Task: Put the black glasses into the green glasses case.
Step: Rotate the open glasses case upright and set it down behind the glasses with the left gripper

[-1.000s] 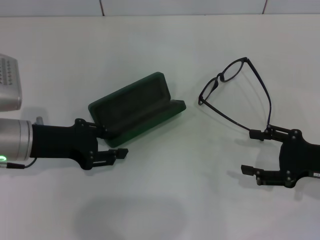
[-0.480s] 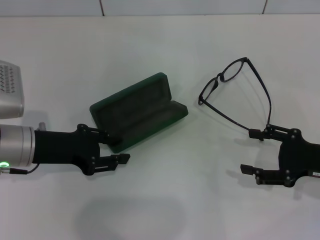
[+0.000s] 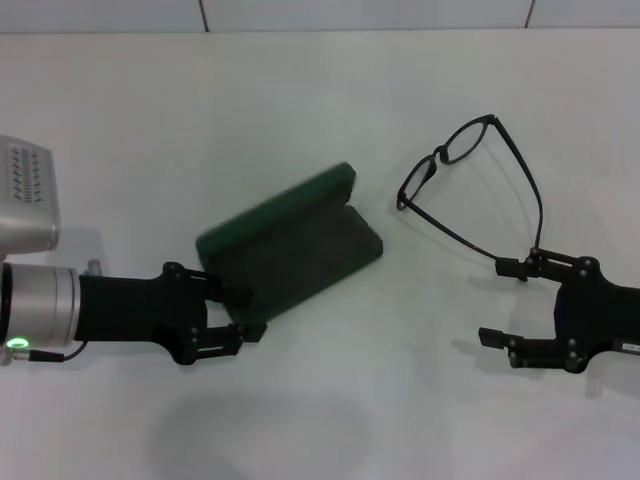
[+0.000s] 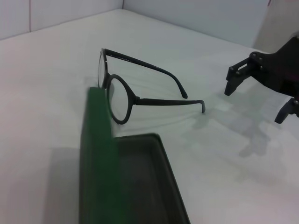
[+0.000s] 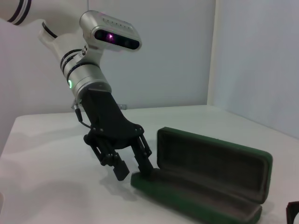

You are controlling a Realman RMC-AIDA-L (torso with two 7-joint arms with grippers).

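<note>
Green glasses case [image 3: 290, 245] open on tabletop [image 3: 300, 100], left hand [image 3: 243, 312] spread at its near end; black glasses [image 3: 470, 190] apart, right hand [image 3: 505, 302] spread by temple tip.

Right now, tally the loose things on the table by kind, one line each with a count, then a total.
Black glasses: 1
Green glasses case, open: 1
Total: 2
</note>
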